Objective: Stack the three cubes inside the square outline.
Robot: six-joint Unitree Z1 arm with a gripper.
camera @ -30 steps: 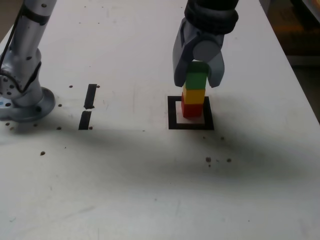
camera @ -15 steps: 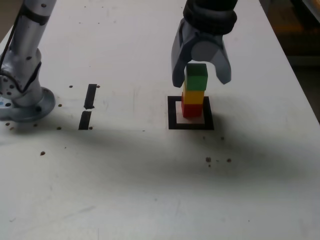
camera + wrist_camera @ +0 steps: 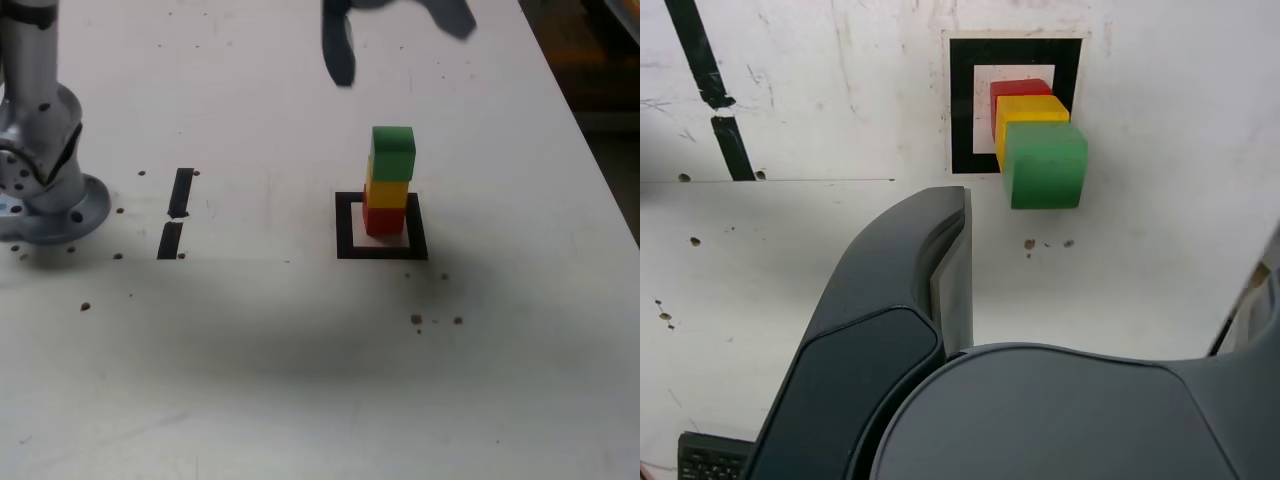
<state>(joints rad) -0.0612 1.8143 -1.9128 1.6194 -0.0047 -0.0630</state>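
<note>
The three cubes stand as one tower: the green cube [image 3: 393,152] on the yellow cube [image 3: 388,190] on the red cube [image 3: 383,218]. The tower stands inside the square outline [image 3: 348,225], a black frame with a white centre. My gripper [image 3: 400,45] hangs open well above the tower at the exterior view's top edge, touching nothing. The wrist view looks down on the green cube [image 3: 1045,165], the yellow cube [image 3: 1030,108], the red cube [image 3: 1015,90] and the outline [image 3: 962,110]. One dark finger [image 3: 940,260] fills the foreground there, apart from the tower.
Two short black strips [image 3: 181,192] [image 3: 170,240] lie on the white table at the exterior view's left, near the arm's grey base [image 3: 45,190]. Small dark specks [image 3: 435,320] dot the table in front of the outline. The table's edge [image 3: 600,150] runs along the right.
The gripper let go of the green cube, spread its jaws wide and rose clear of the tower. The three cubes stayed stacked in the outline.
</note>
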